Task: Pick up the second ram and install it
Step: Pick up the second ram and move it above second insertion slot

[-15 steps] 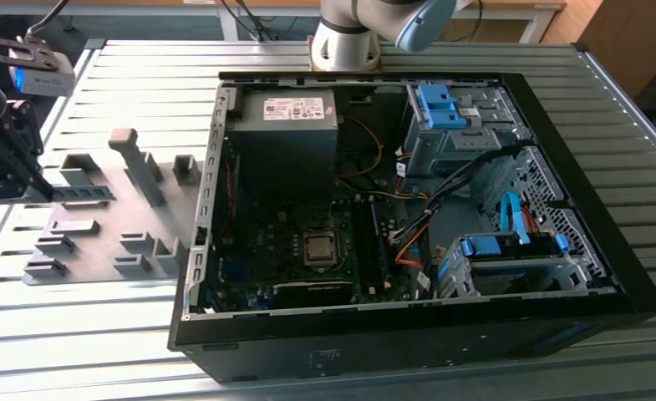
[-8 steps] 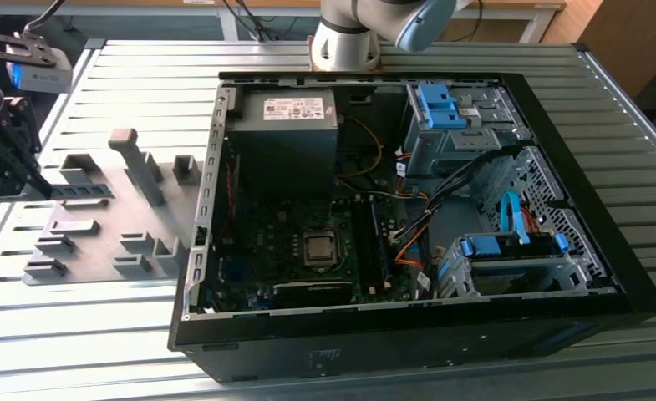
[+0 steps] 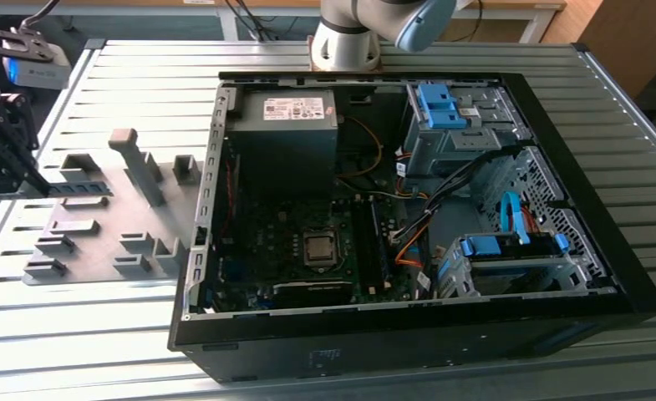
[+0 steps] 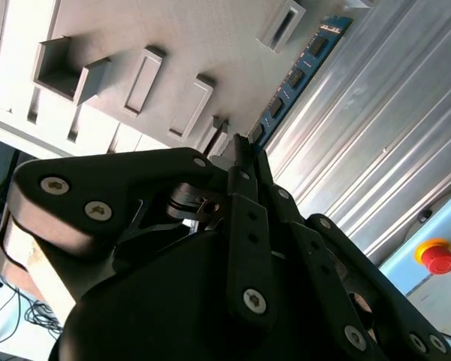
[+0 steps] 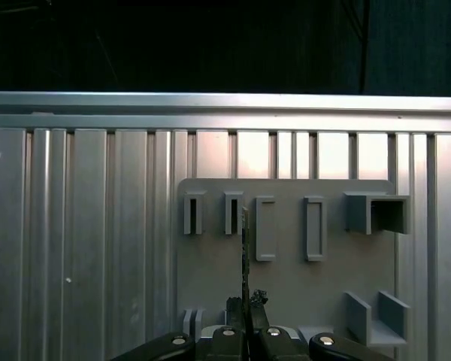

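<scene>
Second wrist view has the gripper [image 4: 243, 149] clamped on one end of the second ram [image 4: 297, 75] (blue strip, dark chips); it stands on edge over the grey holder plate [image 4: 188, 34]; plate's on the slatted table [image 4: 376, 135].

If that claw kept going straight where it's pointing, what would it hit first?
Most likely the grey tray, with the second ram, the thin blue strip held at the tip of the gripper.
</scene>
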{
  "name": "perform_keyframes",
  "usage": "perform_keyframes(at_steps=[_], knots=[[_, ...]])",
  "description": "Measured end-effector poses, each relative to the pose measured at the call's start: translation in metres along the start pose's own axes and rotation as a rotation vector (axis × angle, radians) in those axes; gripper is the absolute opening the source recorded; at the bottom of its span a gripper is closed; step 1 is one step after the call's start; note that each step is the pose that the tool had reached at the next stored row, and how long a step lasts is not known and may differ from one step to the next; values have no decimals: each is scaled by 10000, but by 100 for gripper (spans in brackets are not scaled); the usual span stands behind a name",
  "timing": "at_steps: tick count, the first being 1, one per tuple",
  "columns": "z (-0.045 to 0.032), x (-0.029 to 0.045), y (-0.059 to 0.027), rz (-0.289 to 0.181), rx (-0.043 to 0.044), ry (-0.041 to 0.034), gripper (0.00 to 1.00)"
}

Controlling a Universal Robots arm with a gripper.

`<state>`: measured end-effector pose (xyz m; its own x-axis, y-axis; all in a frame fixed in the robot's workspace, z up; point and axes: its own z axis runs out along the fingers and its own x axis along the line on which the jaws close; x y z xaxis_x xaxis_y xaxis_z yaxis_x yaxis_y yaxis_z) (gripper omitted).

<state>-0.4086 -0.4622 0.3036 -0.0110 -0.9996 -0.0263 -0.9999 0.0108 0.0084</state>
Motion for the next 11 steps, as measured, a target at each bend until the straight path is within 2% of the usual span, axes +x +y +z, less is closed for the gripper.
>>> perform_keyframes(at_steps=[11], knots=[[-59, -1, 0, 0, 0, 0, 14]])
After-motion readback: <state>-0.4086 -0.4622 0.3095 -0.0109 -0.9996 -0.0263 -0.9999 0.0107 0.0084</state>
